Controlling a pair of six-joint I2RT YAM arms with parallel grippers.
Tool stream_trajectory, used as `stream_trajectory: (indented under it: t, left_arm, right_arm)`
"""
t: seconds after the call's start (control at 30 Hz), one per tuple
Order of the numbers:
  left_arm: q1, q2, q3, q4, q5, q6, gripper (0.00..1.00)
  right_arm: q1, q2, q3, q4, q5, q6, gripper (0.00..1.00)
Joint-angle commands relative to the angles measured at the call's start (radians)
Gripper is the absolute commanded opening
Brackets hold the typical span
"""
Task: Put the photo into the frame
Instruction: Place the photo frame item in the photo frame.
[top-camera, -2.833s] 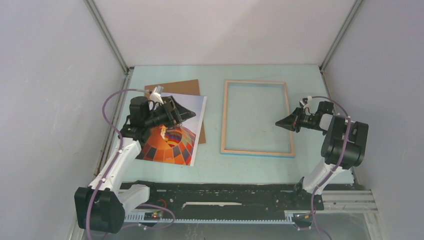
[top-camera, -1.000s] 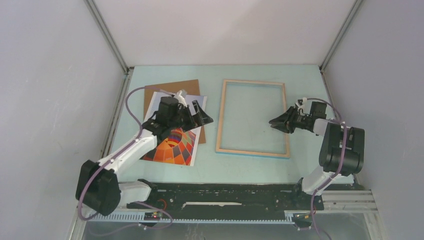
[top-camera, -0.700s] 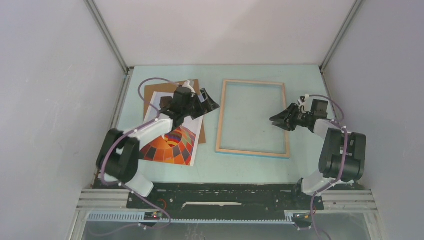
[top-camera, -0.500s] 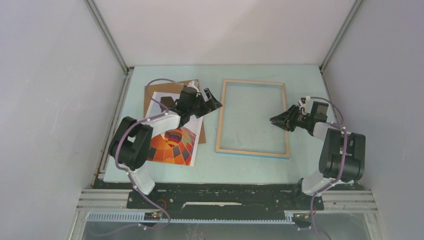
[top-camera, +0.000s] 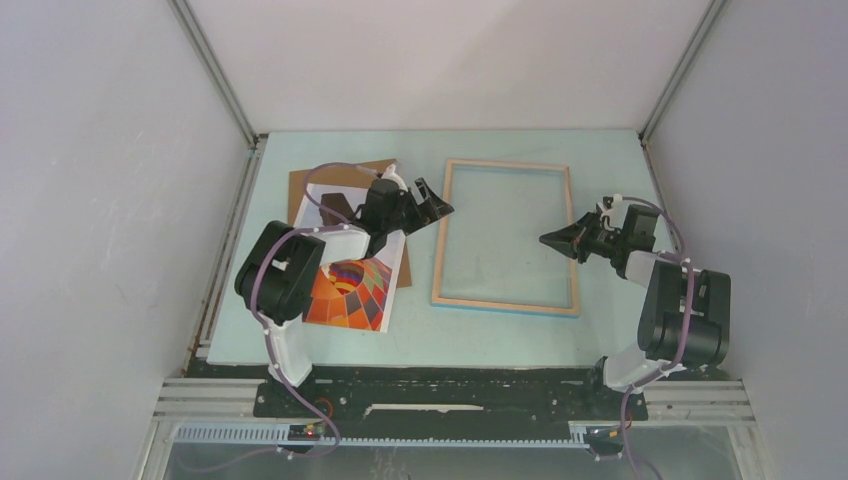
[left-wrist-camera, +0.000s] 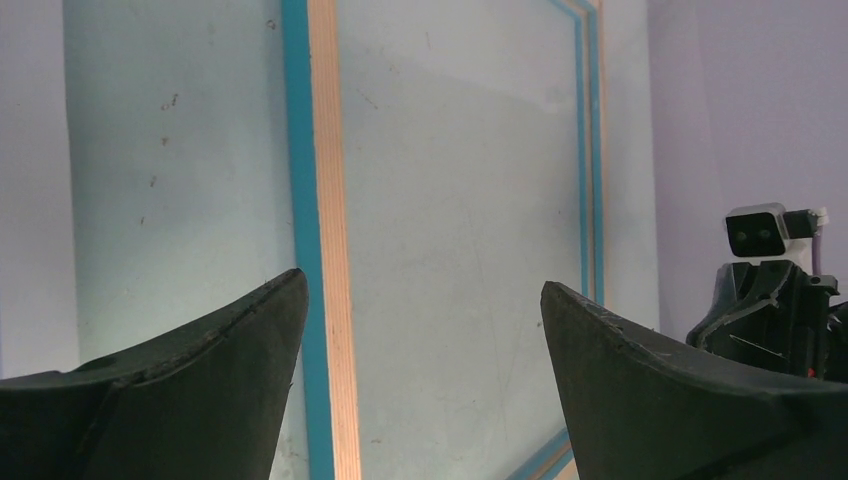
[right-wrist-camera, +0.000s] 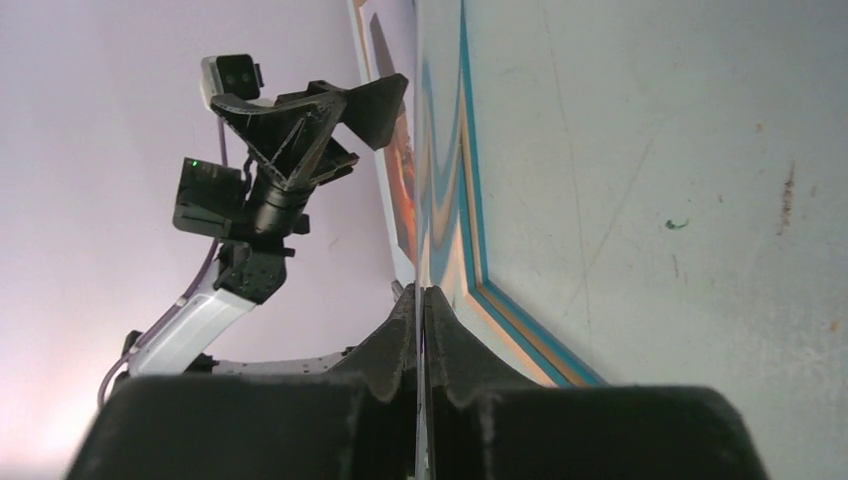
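- The left gripper (left-wrist-camera: 420, 292) is spread wide, grasping nothing, and hovers over the left rail of the frame (top-camera: 505, 165).
- The right gripper (right-wrist-camera: 420, 297) is clenched tight, with its tips just inside the frame's right rail.
- The frame lies flat on the table (top-camera: 480, 325), wood side up.
- The photo (top-camera: 345, 292) lies to its left, partly over a brown backing board (top-camera: 335, 176).

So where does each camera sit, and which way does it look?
Top external: above and behind the arms, looking down on the table; both arms show, left gripper open, right gripper shut.
Left wrist: on the left arm, looking across the frame at the right arm; its open fingers show.
Right wrist: on the right arm, looking across the frame at the left arm; its shut fingers show.
Shared: both wrist views see the frame, and each sees the opposite arm.
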Motion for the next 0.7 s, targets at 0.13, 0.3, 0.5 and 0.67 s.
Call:
stream_trajectory:
  t: [0.13,0.3,0.5,0.67]
  left_arm:
    - [-0.006,0.024,-0.021,0.094,0.022,-0.026,0.93]
    - [-0.006,0.061,-0.003,0.103,0.046,-0.044,0.93]
    - [-0.006,0.080,0.011,0.105,0.059,-0.051,0.93]
    - [-0.006,0.099,0.025,0.106,0.075,-0.056,0.93]
  right_arm:
    - [-0.006,-0.024,-0.005,0.049,-0.099,0.027,0.00]
    - [-0.002,-0.011,0.005,-0.046,-0.077,-0.115,0.00]
    - [0.007,0.035,0.034,-0.091,-0.064,-0.203,0.00]
    - [-0.008,0.056,0.083,-0.191,-0.047,-0.289,0.00]
